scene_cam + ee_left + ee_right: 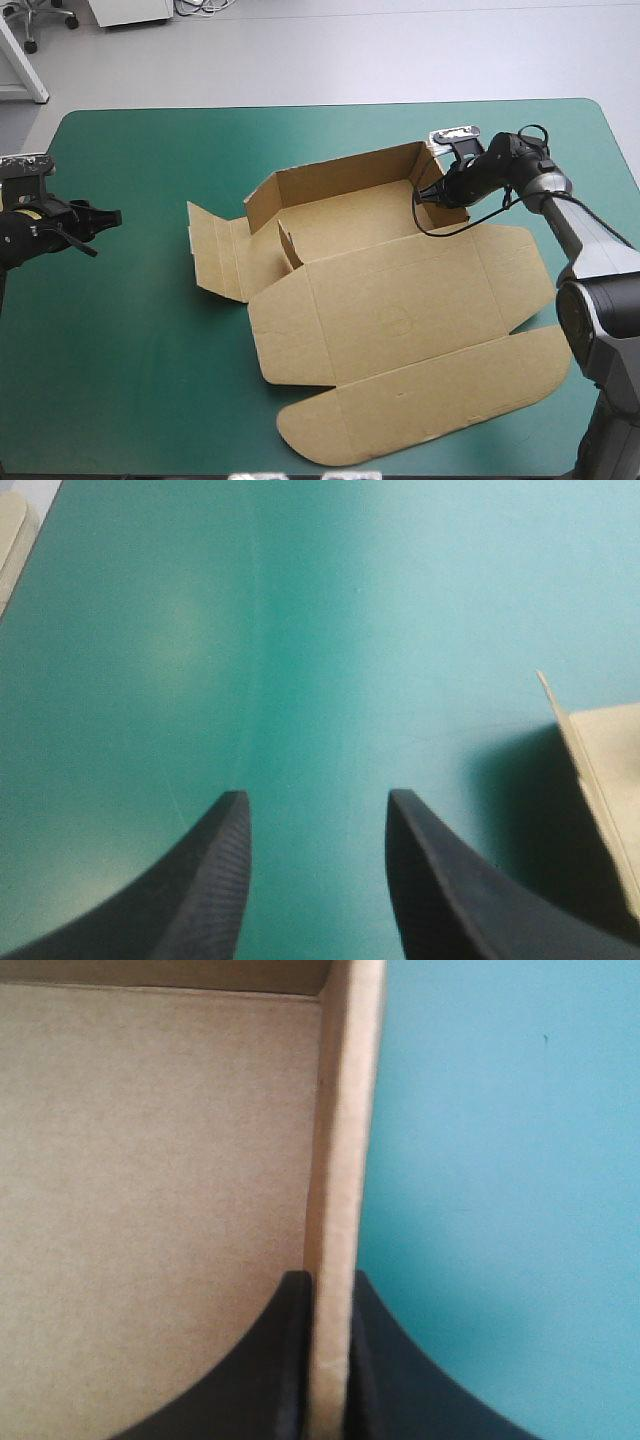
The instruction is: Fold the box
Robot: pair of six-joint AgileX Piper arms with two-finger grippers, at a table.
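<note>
Brown box (400,300) lies in the middle of the bench (130,400), its far half a walled tray, its lid flat toward the near edge, the right tool (425,196) pinching the tray's right wall, the left tool (110,215) spread over the teal-green cover, well apart.

Pale grey floor (400,50) beyond the teal-green table (150,330); a wheeled chair base (48,18) and white cabinet (130,10) on it.

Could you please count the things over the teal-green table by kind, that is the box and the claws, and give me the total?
brown box: 1
black claws: 2 (left claw open, right claw shut on a raised wall of the box)
Total: 3
</note>
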